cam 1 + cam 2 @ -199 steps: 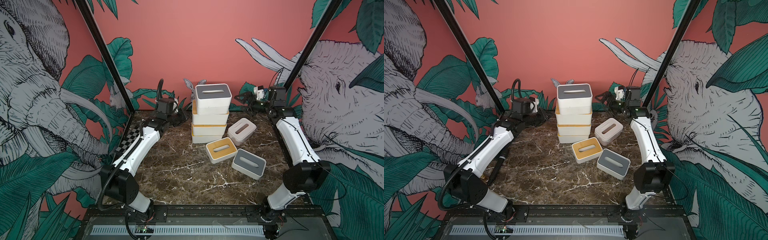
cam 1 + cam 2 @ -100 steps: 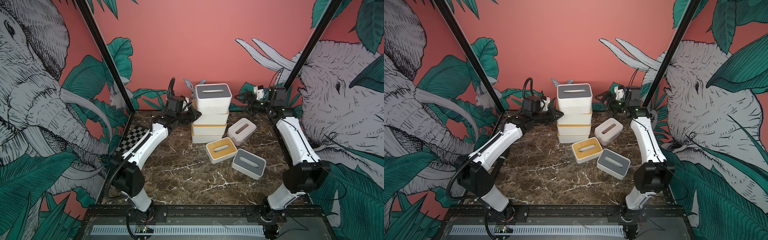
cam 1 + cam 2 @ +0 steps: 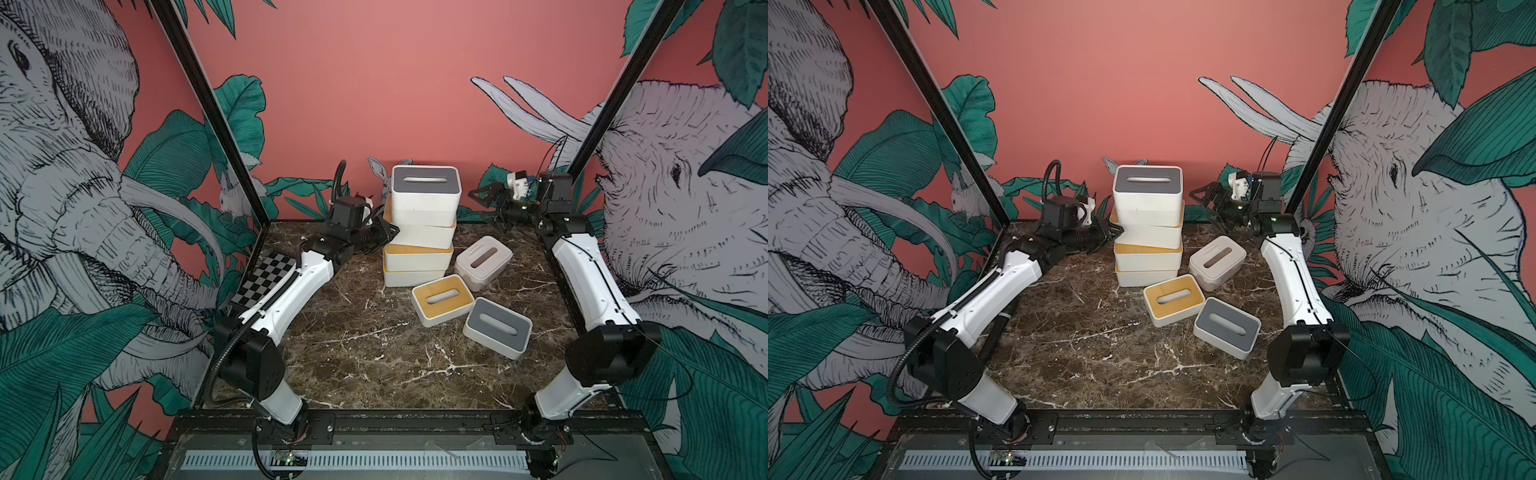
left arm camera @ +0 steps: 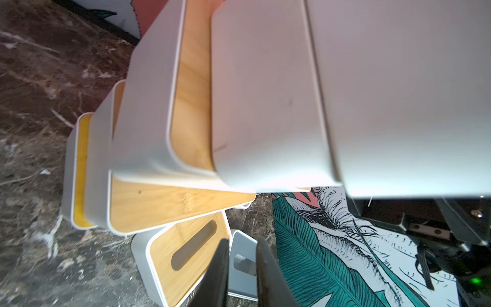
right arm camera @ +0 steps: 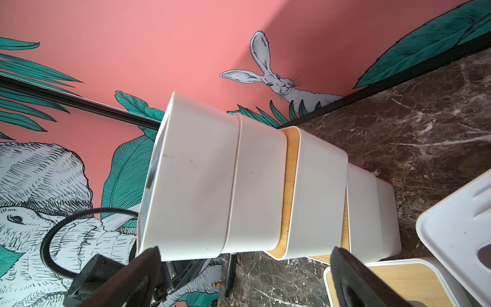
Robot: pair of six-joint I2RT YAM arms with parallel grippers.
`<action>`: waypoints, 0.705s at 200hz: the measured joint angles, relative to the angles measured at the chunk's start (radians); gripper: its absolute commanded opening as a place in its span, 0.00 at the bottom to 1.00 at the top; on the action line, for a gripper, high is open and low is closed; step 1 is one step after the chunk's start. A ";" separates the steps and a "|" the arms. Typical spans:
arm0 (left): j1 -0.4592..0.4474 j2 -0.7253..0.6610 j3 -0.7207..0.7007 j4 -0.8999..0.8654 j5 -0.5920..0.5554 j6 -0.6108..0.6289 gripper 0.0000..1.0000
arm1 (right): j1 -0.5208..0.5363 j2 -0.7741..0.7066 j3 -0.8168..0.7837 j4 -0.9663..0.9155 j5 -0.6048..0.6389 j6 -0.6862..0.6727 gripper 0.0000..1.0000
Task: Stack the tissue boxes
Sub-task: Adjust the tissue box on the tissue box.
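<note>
Left gripper [image 3: 390,232]: jaws almost together, gripping nothing, tips against the side of the stack of tissue boxes [image 3: 419,239], whose top lid is grey. Past the tips, on the marble [image 3: 353,345], I see a bamboo-lidded box [image 3: 442,300], a pale-lidded box [image 3: 482,262] and a grey-lidded box [image 3: 497,328]. Right gripper [image 3: 484,204]: jaws wide apart, near the stack's other side

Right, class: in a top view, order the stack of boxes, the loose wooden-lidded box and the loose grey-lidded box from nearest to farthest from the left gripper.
1. Stack of boxes: right beside the left gripper.
2. Loose wooden-lidded box: in front of the stack.
3. Loose grey-lidded box: front-most of the three.
</note>
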 measured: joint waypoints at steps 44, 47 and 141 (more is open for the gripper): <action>0.124 -0.110 -0.016 -0.011 -0.028 -0.016 0.42 | -0.005 0.038 0.048 0.000 0.044 0.009 0.99; 0.134 -0.106 -0.012 -0.010 -0.029 -0.013 0.43 | -0.005 0.041 0.048 0.000 0.047 0.009 0.99; 0.193 0.343 0.329 -0.050 0.023 0.029 0.52 | -0.005 0.148 0.043 0.080 0.077 0.108 0.99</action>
